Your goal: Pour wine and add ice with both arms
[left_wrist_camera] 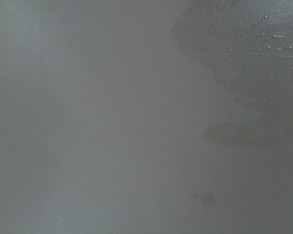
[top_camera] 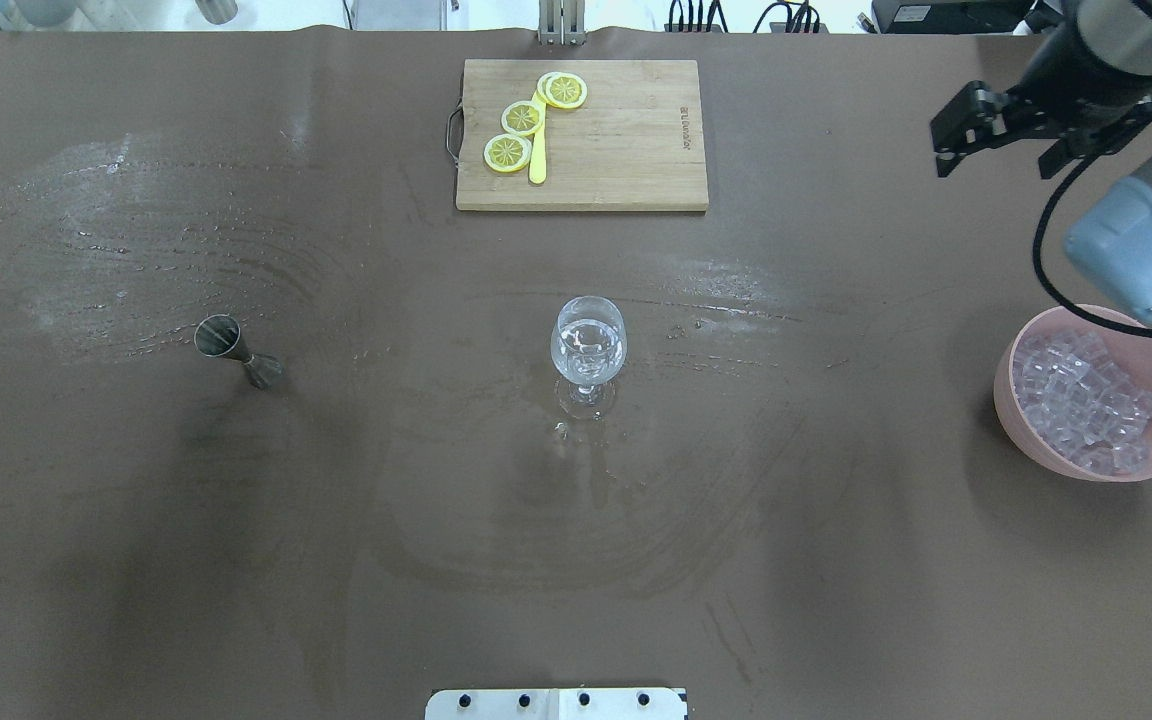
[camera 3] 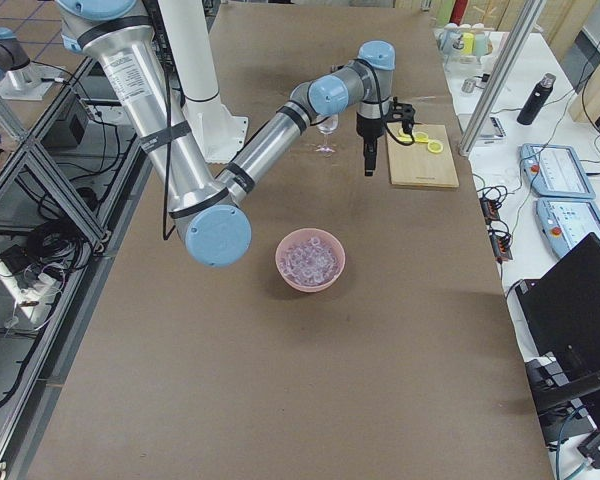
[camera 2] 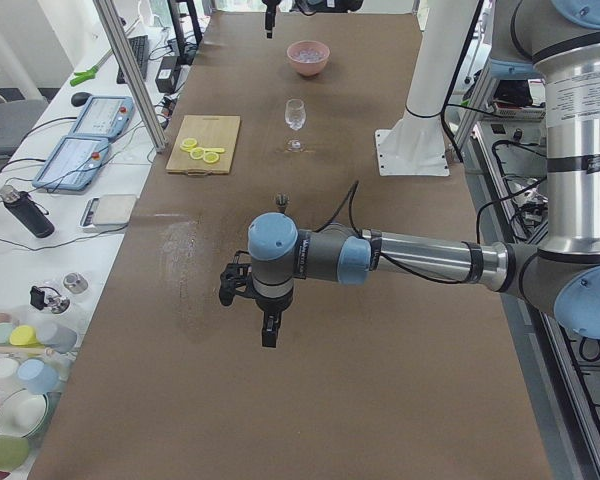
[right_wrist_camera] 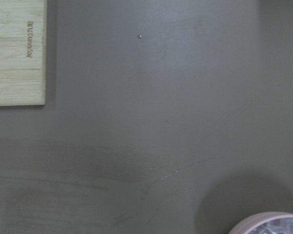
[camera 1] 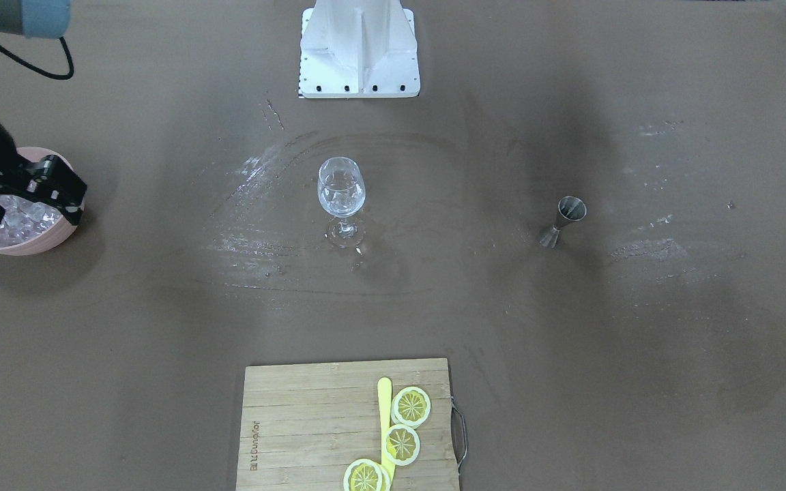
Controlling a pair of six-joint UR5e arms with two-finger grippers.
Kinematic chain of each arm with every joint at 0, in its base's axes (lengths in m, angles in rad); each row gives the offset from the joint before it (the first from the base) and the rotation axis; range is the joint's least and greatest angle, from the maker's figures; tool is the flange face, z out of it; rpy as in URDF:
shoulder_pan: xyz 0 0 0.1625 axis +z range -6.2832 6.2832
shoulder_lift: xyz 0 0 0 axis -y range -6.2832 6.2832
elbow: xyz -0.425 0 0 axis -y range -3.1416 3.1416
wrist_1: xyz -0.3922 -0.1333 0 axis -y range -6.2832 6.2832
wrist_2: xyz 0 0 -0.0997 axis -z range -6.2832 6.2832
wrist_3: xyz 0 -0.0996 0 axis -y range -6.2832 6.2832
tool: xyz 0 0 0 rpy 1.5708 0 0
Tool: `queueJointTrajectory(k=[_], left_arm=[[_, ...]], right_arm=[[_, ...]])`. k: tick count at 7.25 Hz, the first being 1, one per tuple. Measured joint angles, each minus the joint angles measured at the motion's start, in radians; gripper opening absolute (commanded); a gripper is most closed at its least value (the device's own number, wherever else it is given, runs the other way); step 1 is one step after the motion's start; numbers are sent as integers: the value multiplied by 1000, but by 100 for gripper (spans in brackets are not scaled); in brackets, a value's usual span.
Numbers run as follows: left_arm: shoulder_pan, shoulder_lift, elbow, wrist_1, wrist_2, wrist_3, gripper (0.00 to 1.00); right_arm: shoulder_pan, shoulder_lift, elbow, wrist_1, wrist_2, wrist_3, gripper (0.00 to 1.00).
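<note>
Hazards: the brown surface carries pale smears and droplets around its centre, so a base set down there may slide. The right arm carries its tool released, fingers spread, raised and well apart from the pink bowl, on its far side. A descent off-centre would likely strike the rim and tip or push the bowl. The left arm hangs its tool over bare surface, well apart from the task items; whether that tool is released or clenched cannot be told. The wine glass stands upright at the centre on a thin stem and would probably topple under side contact. The ice, piled in the bowl, looks slick; a cube may squirt from the fingers or drop short of the glass. Materials:

- **Surface:** matte and flat.
- **Cutting board:** pale slatted wood, rectangular, with a wire handle.
- **Bowl:** smooth and round, plastic by its look.
- **Glass:** clear and rounded, contents not distinguishable.
- **Jigger:** dull metal, two cones joined at a waist.
- **Cubes:** glassy, whitish where heaped.
</note>
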Motion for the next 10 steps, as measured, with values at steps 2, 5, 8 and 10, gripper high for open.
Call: queueJointTrajectory(k=[2, 5, 8, 10], left_arm=[[0, 7, 8, 1, 0, 0, 99], [-2, 27, 2, -3, -4, 1, 99], [-3, 45, -18, -10, -26, 6, 99], [-2, 45, -33, -11, -28, 9, 99]], right_arm=[[127, -147, -2, 4, 19, -277, 100], [280, -360, -6, 6, 23, -579, 100], [345, -514, -15, 8, 15, -623, 100], [352, -592, -33, 96, 13, -624, 100]])
